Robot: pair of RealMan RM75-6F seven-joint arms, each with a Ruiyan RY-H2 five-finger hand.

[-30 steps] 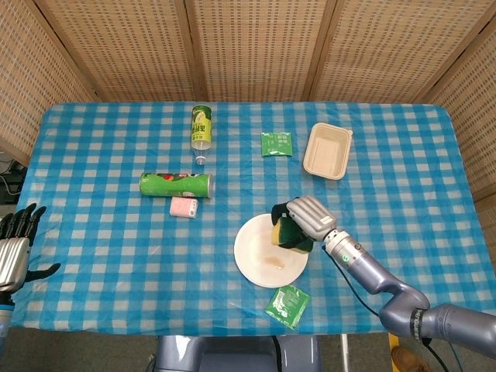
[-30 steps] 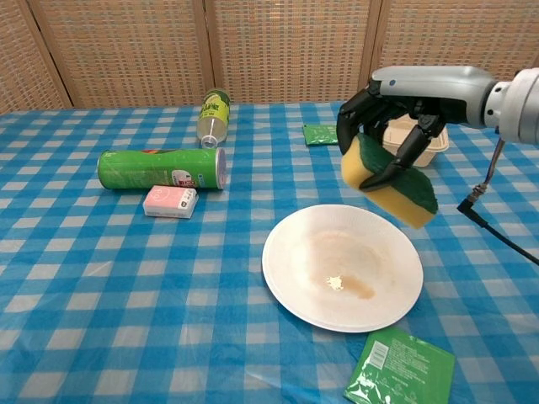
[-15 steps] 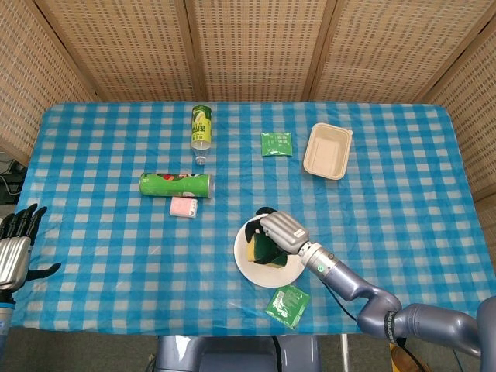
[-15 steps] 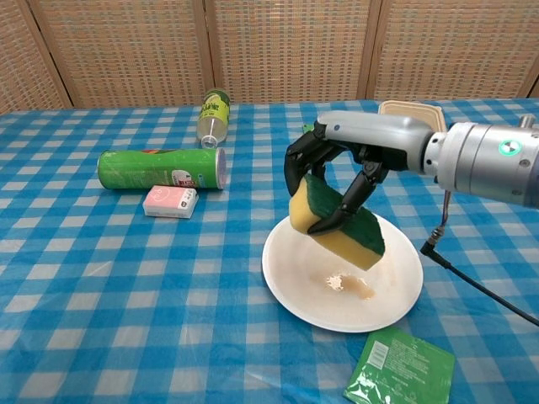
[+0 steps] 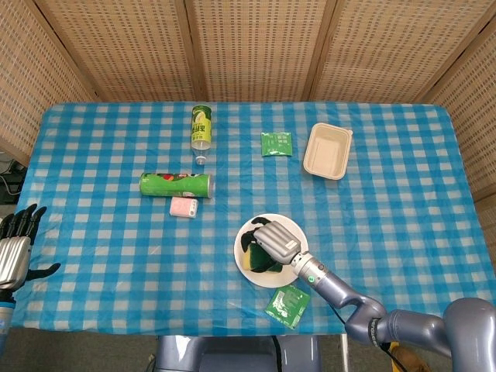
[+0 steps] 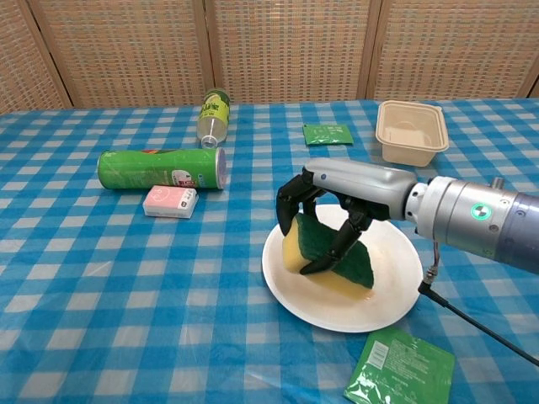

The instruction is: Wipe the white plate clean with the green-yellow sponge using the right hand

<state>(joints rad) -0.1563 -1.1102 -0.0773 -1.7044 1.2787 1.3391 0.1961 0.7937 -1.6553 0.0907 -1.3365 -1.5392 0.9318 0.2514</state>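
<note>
Sponge [image 6: 330,257], green on top and yellow beneath, pinched between dark fingers [image 6: 335,247] curled over its upper face and down both sides, pressed yellow side down onto the white plate [image 6: 396,290]. Right hand [image 6: 333,206] wrapped firmly round it, knuckles up, grey forearm running off toward the tabletop's right near corner; seen from the head camera, same right hand [image 5: 273,242] covering only part of the white plate [image 5: 246,229], a good part of the sponge [image 5: 253,256] showing on its near left. Plate sitting near the front edge of the tabletop [image 5: 403,201], roughly mid-width. Green sachet [image 6: 398,367] just beside the plate's near right rim, close to the front edge. Pink packet [image 6: 170,202] and green chip can [image 6: 160,168] lying on its side further left, toward the middle. Green bottle [image 6: 213,116] lying down, second green sachet [image 6: 328,134] and beige tray [image 6: 410,131] nearer the back edge. Left hand [image 5: 15,244] off the tabletop's left near corner, fingers spread apart, holding nothing.
</note>
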